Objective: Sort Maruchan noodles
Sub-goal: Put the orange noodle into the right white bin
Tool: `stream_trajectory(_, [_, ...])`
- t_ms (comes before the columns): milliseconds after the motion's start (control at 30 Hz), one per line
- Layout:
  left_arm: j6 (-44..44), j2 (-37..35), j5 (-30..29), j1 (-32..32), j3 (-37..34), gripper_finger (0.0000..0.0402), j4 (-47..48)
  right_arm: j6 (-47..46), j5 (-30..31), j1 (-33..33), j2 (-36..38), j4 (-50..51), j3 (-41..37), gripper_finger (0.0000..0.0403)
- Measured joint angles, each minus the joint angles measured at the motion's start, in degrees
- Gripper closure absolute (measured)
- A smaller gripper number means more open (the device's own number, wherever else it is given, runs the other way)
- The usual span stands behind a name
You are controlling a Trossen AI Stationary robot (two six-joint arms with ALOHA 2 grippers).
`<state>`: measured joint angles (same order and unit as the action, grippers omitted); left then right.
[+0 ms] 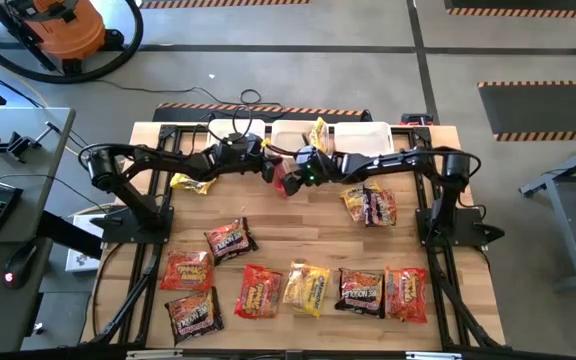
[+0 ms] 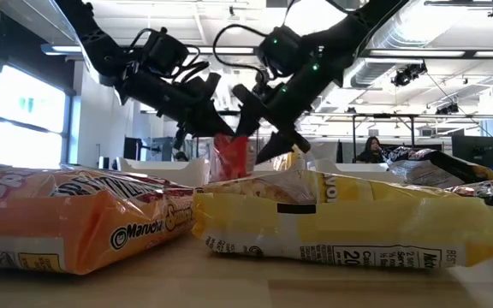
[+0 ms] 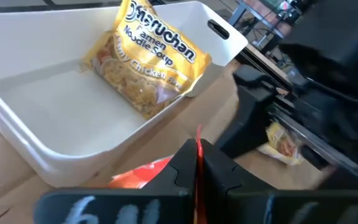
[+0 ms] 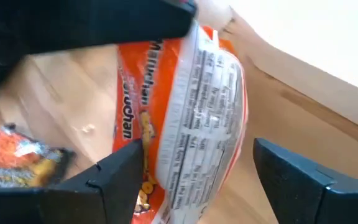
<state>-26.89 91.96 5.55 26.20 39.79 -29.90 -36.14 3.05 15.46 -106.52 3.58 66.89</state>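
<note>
Two robot arms meet above the far middle of the wooden surface (image 1: 298, 235), just in front of the white bins (image 1: 363, 138). The left gripper (image 1: 271, 166) is clenched on the top edge of a red noodle packet (image 1: 286, 180), which hangs upright below it with its long axis running up and down, clear of the surface. The right gripper (image 1: 301, 172) faces the packet with its fingers (image 4: 114, 180) spread wide, one on each side of the hanging packet (image 4: 185, 118), not yet pressing it. The right wrist view shows the packet's printed back turned toward that gripper and sitting squarely in the gap.

That alignment is what matters next: the packet lies straight ahead of the right fingers, flat faces toward them, so a handover looks to need little more than closing on it before the left lets go.

One yellow packet (image 3: 151, 65) already lies in a bin (image 3: 55, 124). Another yellow packet (image 1: 190, 184) rests near the left arm, two more packets (image 1: 370, 204) near the right, and a loose row of red, yellow and dark packets (image 1: 303, 288) waits along the near edge.
</note>
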Motion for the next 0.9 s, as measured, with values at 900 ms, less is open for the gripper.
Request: stream_trajectory(900, [-1.6, 0.0, -1.8, -1.5, 0.0, 0.0401, -2.9, 2.5, 0.0, -0.6, 0.6, -4.9, -0.1, 0.0127])
